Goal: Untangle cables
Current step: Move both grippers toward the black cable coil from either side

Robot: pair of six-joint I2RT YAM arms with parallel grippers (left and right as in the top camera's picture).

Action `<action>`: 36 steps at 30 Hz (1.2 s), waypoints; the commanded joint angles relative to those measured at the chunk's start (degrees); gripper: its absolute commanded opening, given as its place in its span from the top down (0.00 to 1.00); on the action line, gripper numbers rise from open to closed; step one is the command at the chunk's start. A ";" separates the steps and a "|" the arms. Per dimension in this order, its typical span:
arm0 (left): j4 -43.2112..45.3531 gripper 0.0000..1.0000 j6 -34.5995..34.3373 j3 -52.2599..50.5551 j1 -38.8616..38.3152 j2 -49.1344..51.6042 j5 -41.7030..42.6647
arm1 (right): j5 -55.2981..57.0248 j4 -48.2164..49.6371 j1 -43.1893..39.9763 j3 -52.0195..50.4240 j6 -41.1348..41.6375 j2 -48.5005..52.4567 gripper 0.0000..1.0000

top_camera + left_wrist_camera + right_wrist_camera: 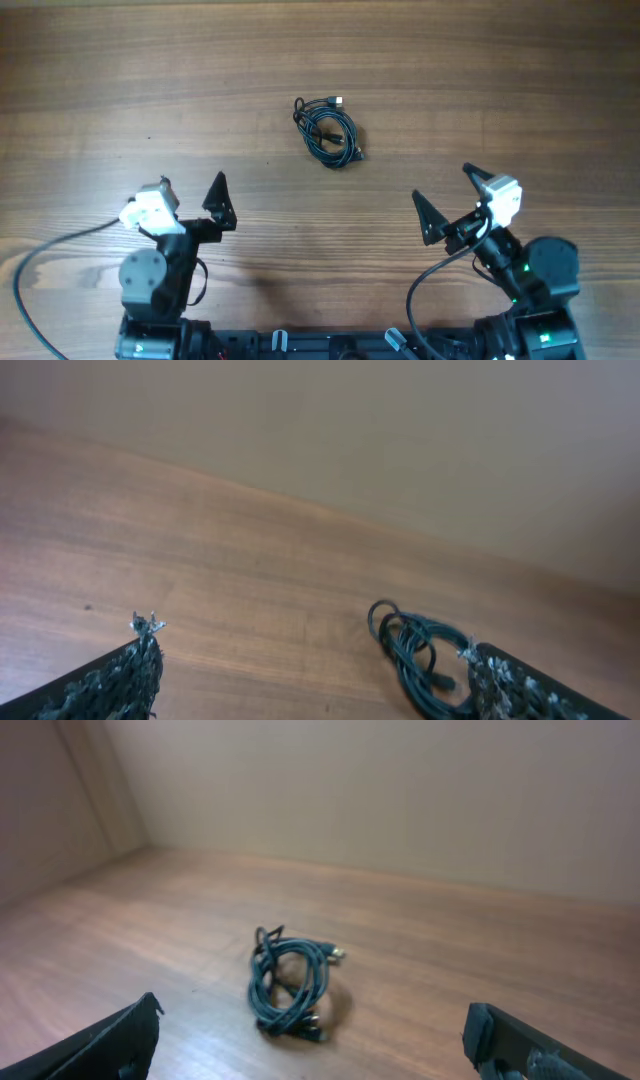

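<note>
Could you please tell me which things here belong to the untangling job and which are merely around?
Job: cables, tangled in one bundle; left gripper, open; right gripper, open.
Merely around: wooden table; arms' own thick wires.

We see a warm brown wood-grain tabletop (120, 80) filling the overhead view, its grain running left to right in darker streaks. In the wrist views a plain beige wall (400, 790) rises from the tabletop's far edge. In the right wrist view a shadier beige side wall (50, 810) meets it at a corner on the left. The light is soft and even, leaving a pale sheen on the wood
</note>
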 commanded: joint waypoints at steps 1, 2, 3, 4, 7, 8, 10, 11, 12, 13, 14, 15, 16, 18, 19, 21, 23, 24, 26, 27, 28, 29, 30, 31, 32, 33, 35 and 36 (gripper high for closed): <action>-5.49 0.00 5.25 10.08 0.26 7.69 4.66 | -3.93 -4.50 -0.28 7.87 0.74 4.83 0.00; -7.15 0.00 5.31 12.04 0.26 9.38 5.11 | -3.96 -6.58 -0.28 10.10 0.76 6.10 0.00; -9.29 0.00 5.49 14.64 0.26 11.65 5.57 | -4.42 -8.46 -0.28 12.20 0.76 7.26 0.00; -11.61 0.00 5.97 17.25 0.26 13.88 6.21 | -5.09 -9.92 -0.28 14.16 0.72 8.31 0.00; -18.97 0.00 7.82 25.86 0.24 21.49 9.53 | -6.56 -13.94 -0.28 19.85 0.76 11.39 0.00; -21.38 0.00 7.82 28.70 0.24 24.06 10.29 | -6.67 -15.13 -0.28 21.40 0.74 12.33 0.00; -26.88 0.00 7.82 35.43 0.20 30.14 12.31 | -7.89 -18.86 -0.28 26.34 0.74 15.50 0.00; -30.93 0.00 7.82 40.63 0.20 34.99 14.56 | -8.79 -21.86 -0.28 29.90 0.74 17.92 0.00; -32.83 0.00 7.82 43.12 0.20 37.20 15.65 | -9.31 -23.39 -0.31 31.67 0.72 19.17 0.00; -35.98 0.00 7.87 47.08 0.20 40.96 17.42 | -10.21 -25.75 -0.31 34.58 0.76 21.33 0.00; -38.64 0.00 8.04 50.25 0.20 43.91 18.73 | -10.91 -27.58 -0.28 36.92 0.74 23.08 0.00; -41.29 0.00 8.04 53.42 0.11 46.84 19.52 | -11.56 -29.59 -0.28 39.41 0.74 25.05 0.00; -44.61 0.00 8.02 57.40 -0.20 50.36 19.87 | -12.55 -32.22 -0.28 42.66 0.72 27.50 0.00; -48.85 0.00 8.00 63.23 -1.18 56.28 19.87 | -14.27 -37.13 -0.28 48.74 0.59 32.02 0.00; -49.37 0.00 7.98 64.87 -1.60 58.45 19.87 | -14.67 -38.88 -0.28 50.95 0.57 33.62 0.00; -47.84 0.00 8.00 65.90 -2.36 61.99 19.80 | -15.65 -41.75 -0.28 55.82 0.66 37.70 0.00; -45.35 0.00 7.41 65.88 -2.43 64.96 20.57 | -15.98 -40.22 -0.28 56.83 0.98 40.04 0.00; -44.52 0.00 7.32 65.88 -2.45 66.47 22.25 | -15.98 -39.78 -0.28 56.83 2.97 41.20 0.00; -43.15 0.00 7.37 65.88 -2.45 69.24 26.34 | -15.93 -40.13 -0.28 56.83 9.20 43.04 0.00; -42.86 0.00 7.37 65.88 -2.45 70.49 28.09 | -15.87 -40.76 -0.28 56.83 11.30 43.87 0.00; -42.45 0.00 7.37 65.88 -2.45 71.78 29.57 | -16.09 -41.05 -0.13 56.76 12.35 45.13 0.00; -41.94 0.00 7.37 65.88 -2.45 73.57 30.67 | -16.13 -40.89 -0.02 56.76 12.61 46.62 0.00; -41.62 0.00 7.37 65.88 -2.58 74.69 30.97 | -15.65 -41.07 -0.02 56.76 12.59 47.76 0.00; -41.46 0.00 7.48 65.88 -2.91 75.89 30.86 | -15.04 -41.05 -0.02 56.76 12.59 49.31 0.00; -41.42 0.00 7.58 65.88 -3.26 76.78 30.73 | -14.84 -40.83 -0.02 56.76 12.63 50.60 0.01; -41.35 0.00 7.56 65.88 -3.69 77.64 30.73 | -14.84 -40.22 0.07 56.76 12.59 52.11 0.01; -41.07 0.00 7.52 65.88 -4.44 78.64 30.69 | -14.60 -38.51 0.48 56.76 12.63 54.97 0.02; -40.98 0.00 7.17 65.88 -4.72 78.93 30.29 | -14.51 -36.98 1.09 56.76 12.63 56.96 0.03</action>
